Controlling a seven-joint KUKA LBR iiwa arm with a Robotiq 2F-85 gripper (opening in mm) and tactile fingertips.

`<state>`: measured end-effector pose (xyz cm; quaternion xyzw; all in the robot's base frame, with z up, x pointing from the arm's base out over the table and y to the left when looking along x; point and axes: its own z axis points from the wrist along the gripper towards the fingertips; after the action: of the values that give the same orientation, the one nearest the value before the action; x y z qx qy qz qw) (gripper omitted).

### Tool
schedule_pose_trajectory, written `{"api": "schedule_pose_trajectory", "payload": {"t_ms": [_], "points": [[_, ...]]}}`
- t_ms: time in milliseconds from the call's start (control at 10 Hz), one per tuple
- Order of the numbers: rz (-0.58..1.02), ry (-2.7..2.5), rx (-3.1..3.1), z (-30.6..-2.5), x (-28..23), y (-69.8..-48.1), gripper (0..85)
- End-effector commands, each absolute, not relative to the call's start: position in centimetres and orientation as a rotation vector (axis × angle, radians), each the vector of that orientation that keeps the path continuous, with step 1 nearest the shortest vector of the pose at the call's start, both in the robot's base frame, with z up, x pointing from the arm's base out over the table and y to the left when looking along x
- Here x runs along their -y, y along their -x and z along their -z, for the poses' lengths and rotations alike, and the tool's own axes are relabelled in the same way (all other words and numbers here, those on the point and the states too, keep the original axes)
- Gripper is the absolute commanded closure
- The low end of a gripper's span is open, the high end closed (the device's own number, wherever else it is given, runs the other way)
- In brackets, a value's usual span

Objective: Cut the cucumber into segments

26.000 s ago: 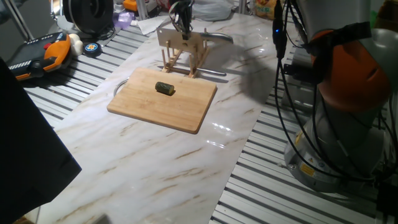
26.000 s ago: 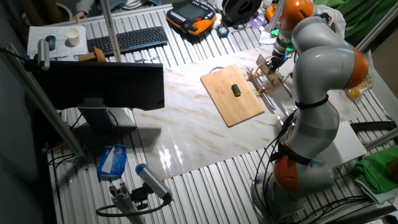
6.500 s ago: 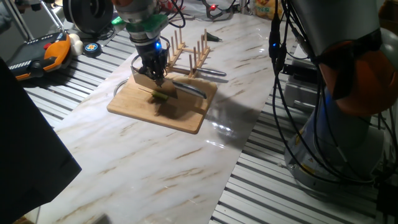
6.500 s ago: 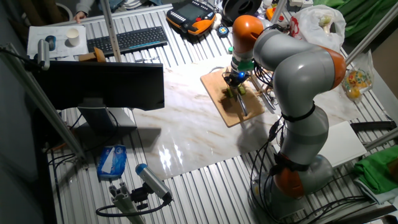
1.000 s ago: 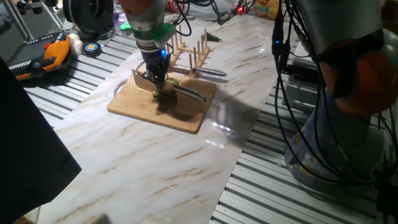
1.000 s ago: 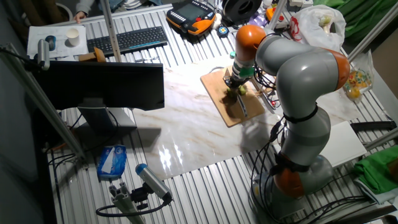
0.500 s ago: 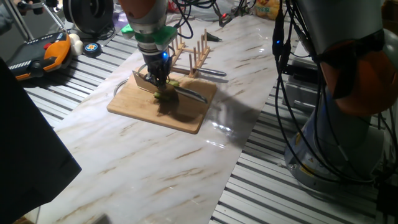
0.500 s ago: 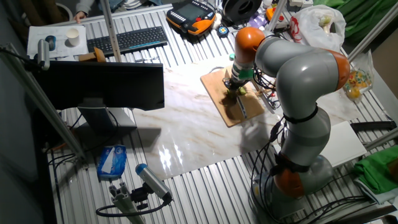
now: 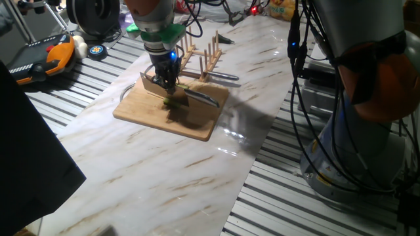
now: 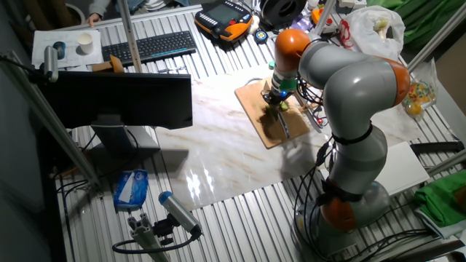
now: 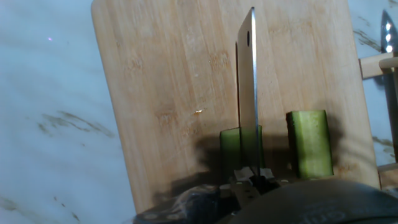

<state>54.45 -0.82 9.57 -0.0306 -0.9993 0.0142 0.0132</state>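
Observation:
My gripper (image 9: 168, 84) is shut on a knife and holds it over the wooden board (image 9: 144, 108). In the hand view the gripper (image 11: 250, 180) shows at the bottom, and the knife blade (image 11: 249, 93) stands edge-on, pressed into a green cucumber piece (image 11: 231, 152). A second cut segment (image 11: 308, 143) lies just right of the blade, with pale green flesh and dark skin edges. In one fixed view the cucumber (image 9: 172, 100) shows as a small green lump under the gripper. In the other fixed view the gripper (image 10: 276, 98) is over the board (image 10: 266, 131).
A wooden peg rack (image 9: 200, 52) stands just behind the board, and another knife (image 9: 224, 77) lies beside it. One rack peg (image 11: 378, 62) shows at the right in the hand view. An orange pendant (image 9: 52, 56) lies far left. A keyboard (image 10: 149, 47) and a monitor (image 10: 116, 94) stand at the far side.
The cucumber lay whole on the board 26 s ago, with the gripper at the rack. Now it lies in pieces under the knife. Over the last second the gripper has barely moved.

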Motion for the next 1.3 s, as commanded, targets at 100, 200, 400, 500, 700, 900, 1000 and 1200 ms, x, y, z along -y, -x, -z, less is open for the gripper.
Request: {"api": "schedule_pose_trajectory", "payload": {"t_ms": [100, 200, 400, 500, 700, 900, 1000, 1200], "points": [[-0.045, 0.095, 3.107, -9.4, 0.8, -54.6, 84.3], [-0.045, 0.090, 3.103, -9.3, 0.9, -54.6, 84.3], [-0.038, 0.086, 3.098, -8.8, 1.0, -54.7, 84.3], [-0.028, 0.076, 3.095, -8.4, 1.1, -54.8, 84.3], [-0.023, 0.073, 3.098, -8.0, 1.3, -54.9, 84.3], [-0.020, 0.088, 3.112, -8.6, 1.3, -54.6, 84.3], [-0.025, 0.088, 3.112, -9.1, 1.2, -54.4, 84.3], [-0.030, 0.093, 3.106, -9.4, 1.1, -54.3, 84.3]]}}
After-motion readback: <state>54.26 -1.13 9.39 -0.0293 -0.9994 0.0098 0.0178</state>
